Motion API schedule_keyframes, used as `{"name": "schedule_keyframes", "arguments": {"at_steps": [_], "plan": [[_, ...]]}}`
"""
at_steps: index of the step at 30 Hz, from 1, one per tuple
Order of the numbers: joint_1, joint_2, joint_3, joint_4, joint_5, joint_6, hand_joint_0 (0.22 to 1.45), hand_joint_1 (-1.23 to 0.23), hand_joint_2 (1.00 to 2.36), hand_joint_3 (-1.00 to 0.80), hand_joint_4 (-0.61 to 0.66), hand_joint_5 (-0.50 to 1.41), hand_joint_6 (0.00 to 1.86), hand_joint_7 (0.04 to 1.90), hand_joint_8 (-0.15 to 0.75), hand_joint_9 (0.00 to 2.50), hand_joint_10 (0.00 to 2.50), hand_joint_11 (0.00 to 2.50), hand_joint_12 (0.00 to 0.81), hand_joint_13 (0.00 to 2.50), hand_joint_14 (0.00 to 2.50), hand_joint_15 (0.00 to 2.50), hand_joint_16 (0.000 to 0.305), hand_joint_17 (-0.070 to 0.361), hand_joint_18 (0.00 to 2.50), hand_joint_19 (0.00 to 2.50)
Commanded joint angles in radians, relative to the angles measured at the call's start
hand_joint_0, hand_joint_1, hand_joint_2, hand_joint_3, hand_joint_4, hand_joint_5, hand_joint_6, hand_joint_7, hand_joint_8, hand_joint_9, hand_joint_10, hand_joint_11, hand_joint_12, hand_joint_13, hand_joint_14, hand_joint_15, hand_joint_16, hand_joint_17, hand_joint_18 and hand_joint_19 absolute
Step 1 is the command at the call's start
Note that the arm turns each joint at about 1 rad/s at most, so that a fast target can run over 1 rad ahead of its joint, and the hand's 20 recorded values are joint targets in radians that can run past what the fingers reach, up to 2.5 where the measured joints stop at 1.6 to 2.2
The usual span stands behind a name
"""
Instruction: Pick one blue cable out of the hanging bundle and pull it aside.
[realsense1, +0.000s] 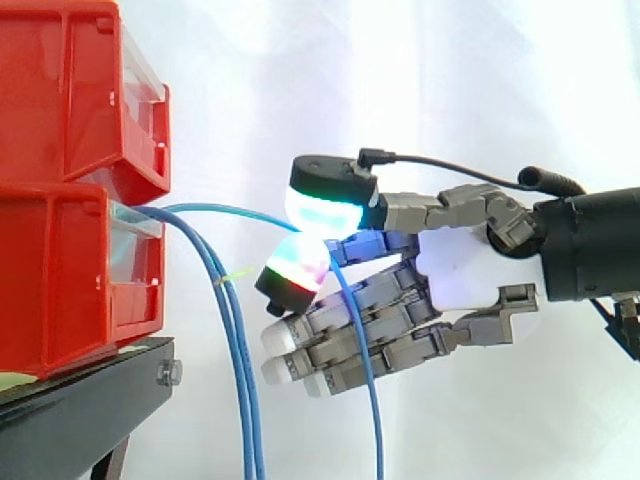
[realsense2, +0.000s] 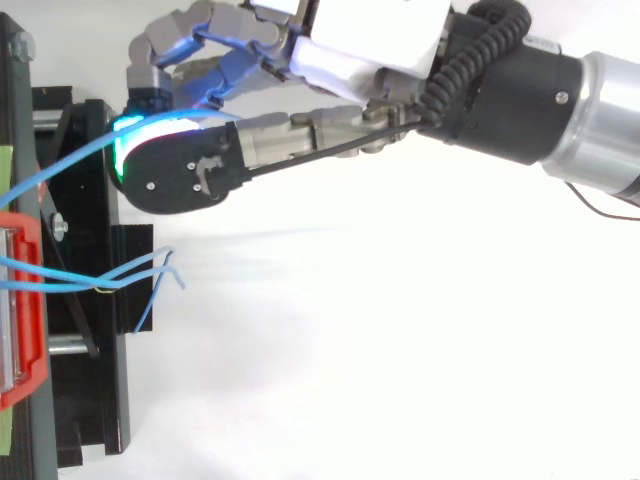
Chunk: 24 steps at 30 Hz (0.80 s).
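From the two stacked red bins (realsense1: 60, 280) on the black stand (realsense1: 80, 400), two blue strands hang as the bundle (realsense1: 245, 400), while a third blue cable (realsense1: 230, 212) arches right into the robot hand (realsense1: 460, 265), pinched between its glowing pads (realsense1: 320, 210), so the pull is best made steadily rightward with a firm pinch, clear of the bundle.

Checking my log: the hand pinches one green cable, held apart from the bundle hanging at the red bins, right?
No, the cable is blue, not green. The side view shows the hand pinching one blue cable, apart from the bundle at the red bins.
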Motion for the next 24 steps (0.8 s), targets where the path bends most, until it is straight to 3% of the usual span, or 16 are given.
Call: {"name": "schedule_keyframes", "arguments": {"at_steps": [1,2,6,14,20,24], "plan": [[-0.005,0.017,-0.001,-0.019,0.001,-0.013,0.52,-0.45,1.0,-0.44,0.1,-0.09,0.76,1.11,0.258,0.88,0.01,0.28,0.319,0.5,0.01,0.14,0.036,0.081,0.3,0.14],[-0.006,0.031,-0.004,-0.045,0.001,-0.035,0.55,-0.38,1.01,-0.43,0.1,-0.08,0.73,1.14,0.257,0.91,0.01,0.29,0.313,0.5,0.01,0.14,0.035,0.078,0.29,0.16],[-0.012,0.052,-0.009,-0.087,0.003,-0.07,0.57,-0.39,1.01,-0.38,0.12,-0.07,0.71,1.16,0.258,0.97,0.01,0.3,0.311,0.51,0.01,0.14,0.033,0.075,0.3,0.15],[-0.026,0.077,-0.01,-0.105,0.038,-0.107,0.56,-0.66,1.02,-0.23,0.11,-0.09,0.73,1.18,0.262,0.92,0.01,0.32,0.315,0.51,0.01,0.14,0.033,0.075,0.31,0.13],[-0.029,0.077,-0.009,-0.107,0.058,-0.112,0.54,-0.69,1.01,-0.32,0.12,-0.11,0.78,1.11,0.261,0.9,0.01,0.31,0.319,0.51,0.01,0.14,0.034,0.077,0.31,0.13],[-0.032,0.077,-0.01,-0.104,0.124,-0.125,0.54,-0.67,1.01,-0.36,0.12,-0.11,0.78,1.1,0.264,0.9,0.01,0.31,0.322,0.51,0.01,0.14,0.035,0.079,0.31,0.13]]}}
